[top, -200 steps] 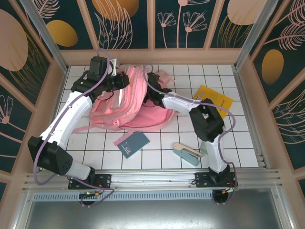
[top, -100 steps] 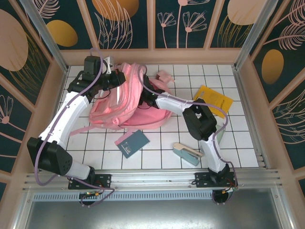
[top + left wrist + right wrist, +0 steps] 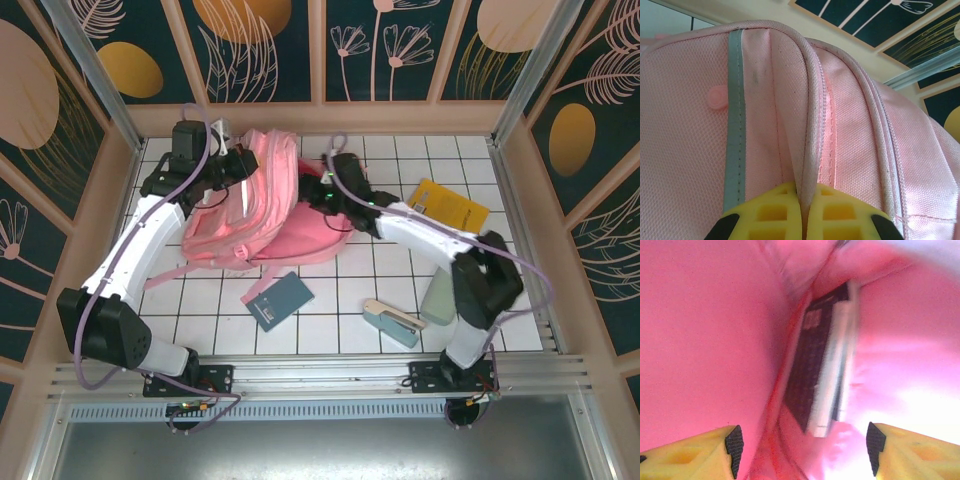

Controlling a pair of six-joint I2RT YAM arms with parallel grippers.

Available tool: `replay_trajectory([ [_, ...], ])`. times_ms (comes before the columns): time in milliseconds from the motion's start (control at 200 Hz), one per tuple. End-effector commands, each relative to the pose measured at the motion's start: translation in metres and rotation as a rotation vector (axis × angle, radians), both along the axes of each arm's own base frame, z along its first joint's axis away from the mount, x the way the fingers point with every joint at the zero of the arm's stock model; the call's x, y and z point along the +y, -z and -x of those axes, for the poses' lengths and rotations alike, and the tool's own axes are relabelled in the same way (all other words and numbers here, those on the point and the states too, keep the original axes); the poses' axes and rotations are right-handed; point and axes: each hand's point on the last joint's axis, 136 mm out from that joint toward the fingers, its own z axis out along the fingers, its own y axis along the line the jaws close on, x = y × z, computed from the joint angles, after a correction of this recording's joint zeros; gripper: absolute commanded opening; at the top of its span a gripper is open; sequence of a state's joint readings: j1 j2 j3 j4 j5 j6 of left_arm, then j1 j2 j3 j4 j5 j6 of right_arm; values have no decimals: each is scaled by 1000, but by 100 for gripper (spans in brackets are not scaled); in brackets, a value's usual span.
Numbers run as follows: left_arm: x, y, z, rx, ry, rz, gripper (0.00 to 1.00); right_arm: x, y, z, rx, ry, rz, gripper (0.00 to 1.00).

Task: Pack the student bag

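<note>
The left gripper [image 3: 804, 220] is clenched on the student bag [image 3: 250, 205], pinching a piped seam of pink fabric between its yellow fingers. The bag's front panel, with a grey reflective stripe, rises straight ahead of those fingers. Compared with a second ago, this arm has drawn the seam slightly back, so the bag stands more open toward the other arm.

The right gripper [image 3: 802, 445] sits in the bag's mouth, pink lining on both sides of it. Its jaws stand wide apart with nothing between them, where a second ago they were closed. Just ahead of the fingertips, deeper in the bag, lies a flat dark item with a pale edge [image 3: 822, 375]. It is blurred, so I cannot tell what it is. It touches neither finger. The right arm's elbow has also swung outward since then.

This looks like a fresh release: one object seems delivered into the bag, and the right gripper is free to fetch another.

Still outside, well behind the right gripper toward the arm bases, lie a teal notebook [image 3: 280, 301] and a stapler-like tool [image 3: 392, 322]. A yellow booklet [image 3: 447, 207] lies off to the gripper's right. The packing appears only partly done.
</note>
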State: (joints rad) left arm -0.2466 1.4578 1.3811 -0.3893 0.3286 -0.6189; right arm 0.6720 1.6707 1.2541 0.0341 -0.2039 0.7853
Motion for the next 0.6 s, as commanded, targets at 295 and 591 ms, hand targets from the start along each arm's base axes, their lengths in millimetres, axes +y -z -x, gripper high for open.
replay_trajectory([
  [295, -5, 34, -15, -77, -1, -35, 0, -307, 46, -68, 41, 625, 335, 75],
  [591, -10, 77, -8, -36, 12, -3, 0, -430, 112, -109, 274, 808, 479, 81],
])
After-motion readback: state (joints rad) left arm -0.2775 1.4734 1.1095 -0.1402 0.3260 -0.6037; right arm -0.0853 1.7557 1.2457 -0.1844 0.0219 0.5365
